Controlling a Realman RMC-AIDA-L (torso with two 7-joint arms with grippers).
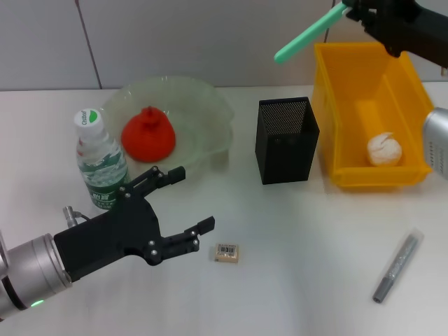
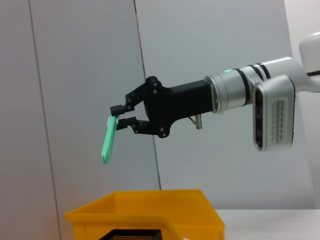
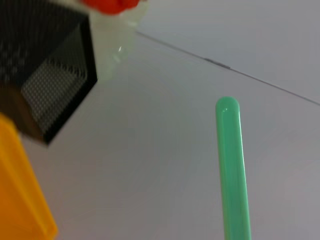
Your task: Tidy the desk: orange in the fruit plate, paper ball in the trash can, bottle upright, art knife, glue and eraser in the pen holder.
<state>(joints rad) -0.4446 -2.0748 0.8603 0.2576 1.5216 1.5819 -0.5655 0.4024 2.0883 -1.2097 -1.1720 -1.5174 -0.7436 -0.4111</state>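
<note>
**Green knife held high over the yellow bin**

My right gripper point(image 2: 119, 116) is raised at the far right, above the far edge of the trash can point(image 1: 334, 112), with its fingers clamped on one end of the green art knife point(image 1: 310, 33). The knife slants out from the grip toward the left and down, over the gap between the trash can and the pen holder point(image 1: 285, 140).

My left gripper point(image 1: 183, 203) hovers low over the near left of the desk point(image 1: 294, 266), fingers spread wide and holding nothing. The eraser point(image 1: 227, 253) lies on the desk just to the right of its near finger.

The bottle point(image 1: 99, 159) stands upright at the left, close behind my left gripper. The orange point(image 1: 148, 134) sits in the fruit plate point(image 1: 210, 105) at the far left. The paper ball point(image 1: 385, 149) lies inside the trash can. The pen holder stands between plate and bin. A grey glue stick point(image 1: 395, 267) lies on the desk at the near right.
</note>
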